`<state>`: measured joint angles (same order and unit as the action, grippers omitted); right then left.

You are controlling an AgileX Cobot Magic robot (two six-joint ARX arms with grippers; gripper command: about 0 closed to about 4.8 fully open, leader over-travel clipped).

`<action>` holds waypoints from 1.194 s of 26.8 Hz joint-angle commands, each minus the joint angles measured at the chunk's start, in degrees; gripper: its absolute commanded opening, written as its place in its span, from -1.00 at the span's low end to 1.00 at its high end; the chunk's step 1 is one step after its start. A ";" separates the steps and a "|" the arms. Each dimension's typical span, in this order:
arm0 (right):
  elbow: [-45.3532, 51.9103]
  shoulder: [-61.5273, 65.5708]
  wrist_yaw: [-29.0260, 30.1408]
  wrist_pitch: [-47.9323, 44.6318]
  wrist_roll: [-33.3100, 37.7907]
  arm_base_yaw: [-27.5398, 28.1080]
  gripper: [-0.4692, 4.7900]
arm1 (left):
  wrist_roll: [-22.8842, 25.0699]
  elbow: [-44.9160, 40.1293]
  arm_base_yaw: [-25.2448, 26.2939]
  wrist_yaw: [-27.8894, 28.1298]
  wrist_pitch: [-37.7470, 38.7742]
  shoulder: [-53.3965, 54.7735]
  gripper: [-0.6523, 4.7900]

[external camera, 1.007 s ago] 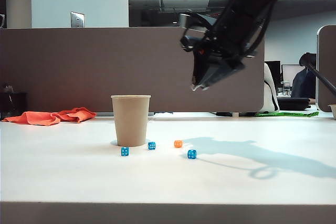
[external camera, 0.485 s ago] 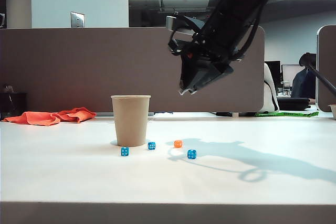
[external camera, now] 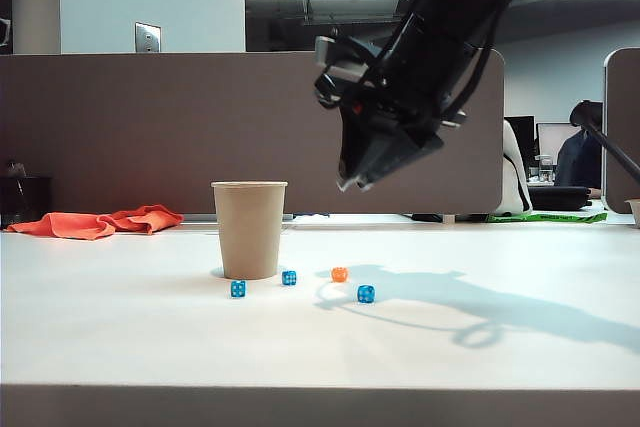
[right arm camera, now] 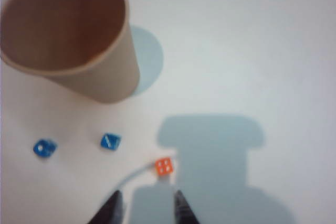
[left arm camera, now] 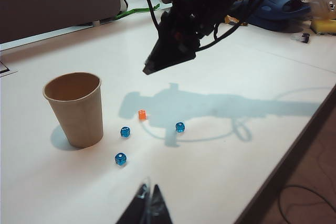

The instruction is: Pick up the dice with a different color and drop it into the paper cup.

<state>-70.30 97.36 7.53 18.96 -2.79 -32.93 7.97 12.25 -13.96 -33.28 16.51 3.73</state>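
The orange dice with a different color [external camera: 339,274] [left arm camera: 142,114] [right arm camera: 164,167] lies on the white table, right of the tan paper cup [external camera: 249,229] [left arm camera: 76,108] [right arm camera: 73,40], which stands upright. Three blue dice [external camera: 238,289] [external camera: 289,277] [external camera: 366,294] lie around it. My right gripper [external camera: 350,185] [left arm camera: 148,71] [right arm camera: 147,200] hangs open in the air well above the orange die, pointing down at it, nothing between its fingers. My left gripper [left arm camera: 149,192] is shut and empty, held back over the near part of the table, away from the dice.
An orange cloth [external camera: 100,222] lies at the far left by the brown partition [external camera: 150,117]. The table's edge [left arm camera: 294,145] runs well away from the dice on one side. A blue object [left arm camera: 273,6] and clutter sit beyond the right arm.
My right arm has swung left and a little lower, bringing the gripper over the orange die. The dice, the cup and the left gripper have not moved.
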 commanded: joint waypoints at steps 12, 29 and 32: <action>-0.17 4.31 -3.76 3.06 4.28 -0.72 0.01 | -0.04 0.26 0.04 -0.39 -1.99 0.04 -0.78; -0.22 6.73 -7.56 -2.45 2.51 -3.82 0.19 | -0.04 0.26 0.04 -0.35 -2.03 0.07 -0.78; -0.22 7.87 -7.45 -2.54 2.47 -3.87 0.19 | -0.04 0.26 0.04 -0.35 -2.05 0.07 -0.78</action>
<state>-70.32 105.27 0.03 17.32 -0.08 -36.77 7.97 12.25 -13.93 -33.26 15.25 3.75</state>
